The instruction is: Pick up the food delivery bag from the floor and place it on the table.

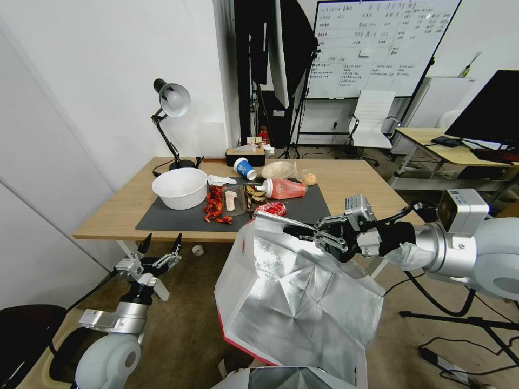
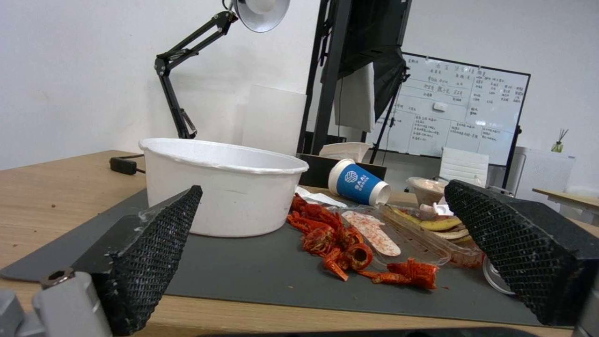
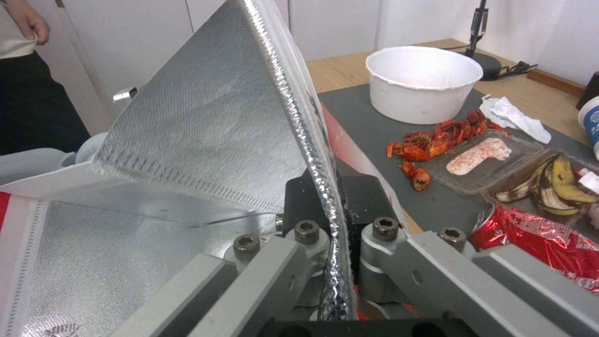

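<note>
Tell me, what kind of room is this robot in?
Probably an office or lab used for filming. There is a whiteboard covered in writing, a desk with a monitor and an office chair, and a table set with a lamp and leftover food.

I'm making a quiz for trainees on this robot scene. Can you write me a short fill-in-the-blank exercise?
1. The right gripper is clamped on the rim of the white foil-lined food delivery bag, whose inside is ____ in colour.
2. The left gripper has its jaws ____.
3. The large white round bowl stands on a dark grey ____.

Missing words: silver; open; mat
</note>
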Tool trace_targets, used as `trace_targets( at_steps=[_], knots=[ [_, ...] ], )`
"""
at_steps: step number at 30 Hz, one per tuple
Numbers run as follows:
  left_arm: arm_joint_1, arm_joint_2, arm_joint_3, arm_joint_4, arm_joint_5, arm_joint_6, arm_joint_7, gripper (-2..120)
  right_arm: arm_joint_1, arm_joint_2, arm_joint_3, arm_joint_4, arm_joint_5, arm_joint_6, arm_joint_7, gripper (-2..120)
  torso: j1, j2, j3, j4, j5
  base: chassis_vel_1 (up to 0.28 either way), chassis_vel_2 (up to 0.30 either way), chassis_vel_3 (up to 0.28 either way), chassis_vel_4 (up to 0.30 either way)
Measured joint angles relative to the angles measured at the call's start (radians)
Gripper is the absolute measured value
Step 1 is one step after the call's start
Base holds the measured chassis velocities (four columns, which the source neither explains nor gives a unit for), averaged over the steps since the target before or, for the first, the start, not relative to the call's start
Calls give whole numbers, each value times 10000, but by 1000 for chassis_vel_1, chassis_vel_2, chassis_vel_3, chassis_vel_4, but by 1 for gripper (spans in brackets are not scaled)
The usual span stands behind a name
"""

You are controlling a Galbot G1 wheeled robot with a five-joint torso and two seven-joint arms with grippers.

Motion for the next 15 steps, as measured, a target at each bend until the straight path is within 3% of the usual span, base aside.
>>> trace_targets(
  at_steps=[15],
  knots=[
    [36,45,13,33,15,4,1,100,10,27,-270,-2,-361,92,-69,0,306,701,394,1,0,0,0,0,0]
  ],
)
